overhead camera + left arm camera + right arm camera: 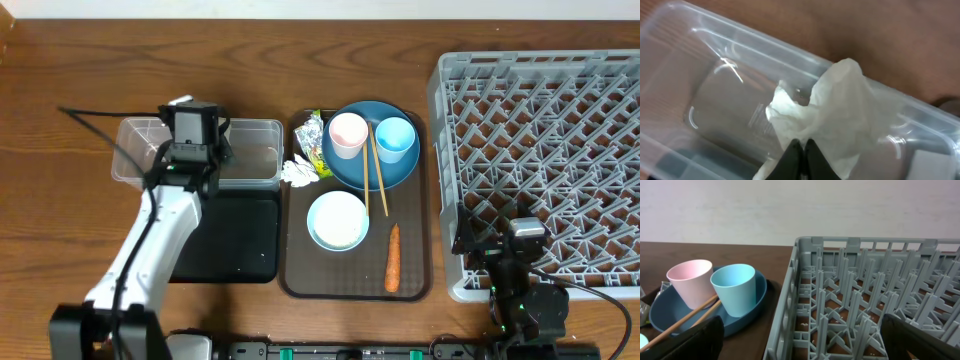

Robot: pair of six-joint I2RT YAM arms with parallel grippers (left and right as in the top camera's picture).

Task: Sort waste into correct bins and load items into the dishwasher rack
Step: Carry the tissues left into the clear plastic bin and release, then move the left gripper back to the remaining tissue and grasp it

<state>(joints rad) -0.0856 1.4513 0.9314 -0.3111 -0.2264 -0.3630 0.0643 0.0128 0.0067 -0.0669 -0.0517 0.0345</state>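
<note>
**Left pincer [193, 135] over the clear tub [255, 128], white tissue [840, 115] at its tips**

Overhead: the left pincer hangs above the middle of the clear tub, with its tips hidden under the wrist. The black tray [245, 240] lies against the tub's near side. On the brown serving tray [410, 285] just to the right, a second tissue [298, 172] and the wrapper [313, 135] sit at the left edge. The blue plate [400, 172] carries the pink cup [347, 134] and the light blue cup [395, 138], and the chopsticks [375, 178] lie across it. The white bowl [337, 220] and the carrot [392, 258] lie nearer. The rack [540, 130] stands at the far right.

Left wrist: the fingers [792, 157] stand narrow, with only a thin slit between them. The white tissue spreads from the tips out over the inside of the tub. Whether it is pinched cannot be told.

Right wrist: the right pincer [800, 342] is spread wide with nothing between its fingers. It is up above the rack's left side, and the cups and plate are off to its left.
</note>
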